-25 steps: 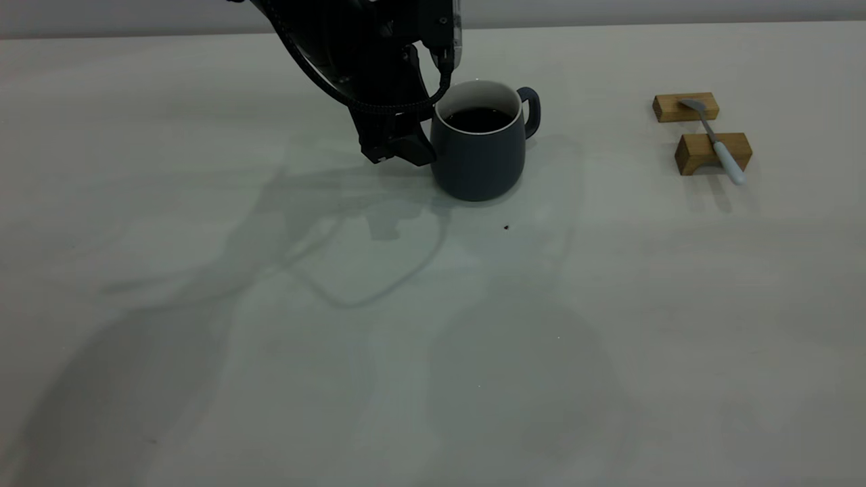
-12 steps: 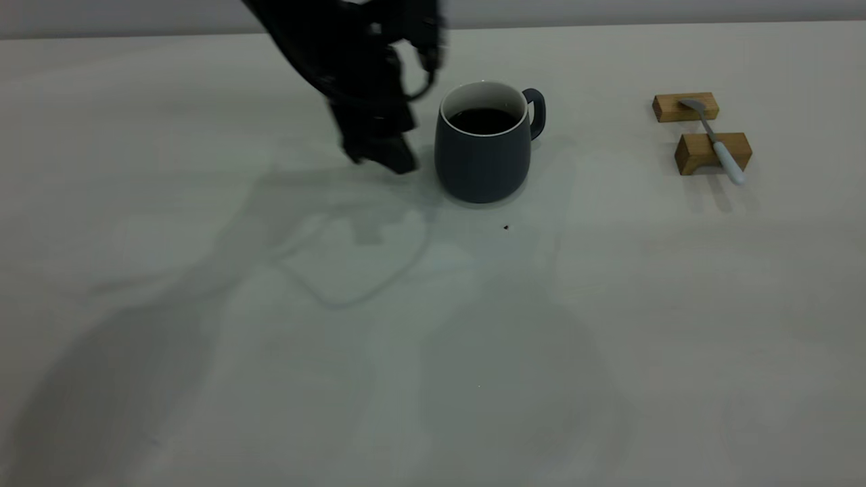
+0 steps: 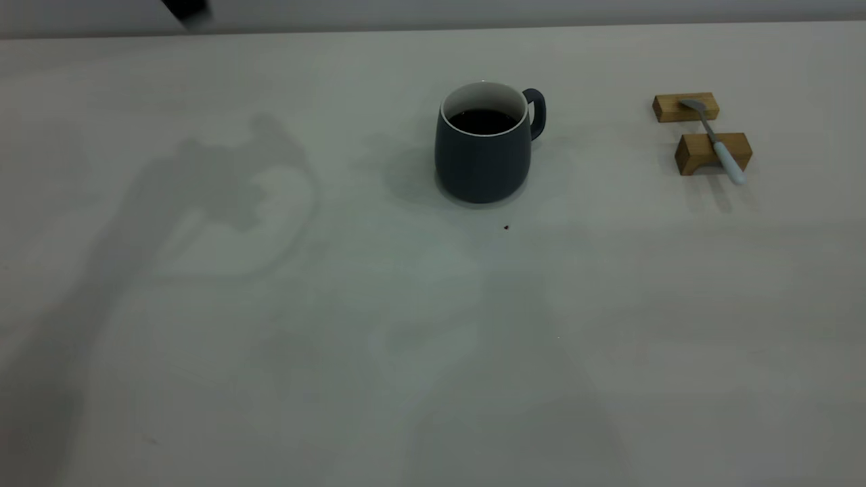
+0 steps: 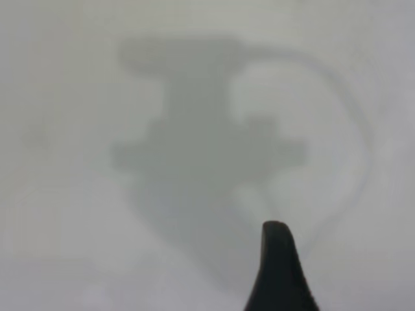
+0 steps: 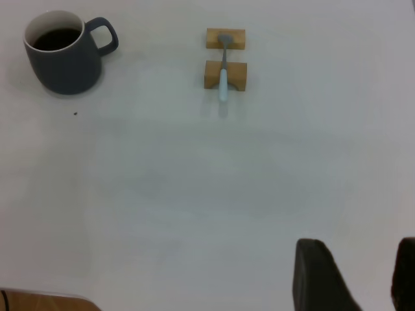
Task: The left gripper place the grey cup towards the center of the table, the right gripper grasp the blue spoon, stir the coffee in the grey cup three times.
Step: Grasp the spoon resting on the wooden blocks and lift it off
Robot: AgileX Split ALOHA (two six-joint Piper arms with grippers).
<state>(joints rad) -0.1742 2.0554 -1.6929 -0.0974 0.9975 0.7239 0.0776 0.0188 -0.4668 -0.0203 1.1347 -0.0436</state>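
The grey cup stands upright and alone on the table, handle to the back right, with dark coffee inside. The blue spoon lies across two wooden blocks at the far right. Of my left gripper only a black tip shows at the top left edge, far from the cup; its wrist view shows one finger over bare table and the arm's shadow. My right gripper hangs open and empty, well away from the cup and the spoon.
The two wooden blocks carry the spoon's bowl and handle. A tiny dark speck lies just in front of the cup. A brown strip shows at the table's edge in the right wrist view.
My left gripper let go of the cup and drew back up and to the left, almost out of the exterior view. The cup stays where it was set; the spoon has not moved.
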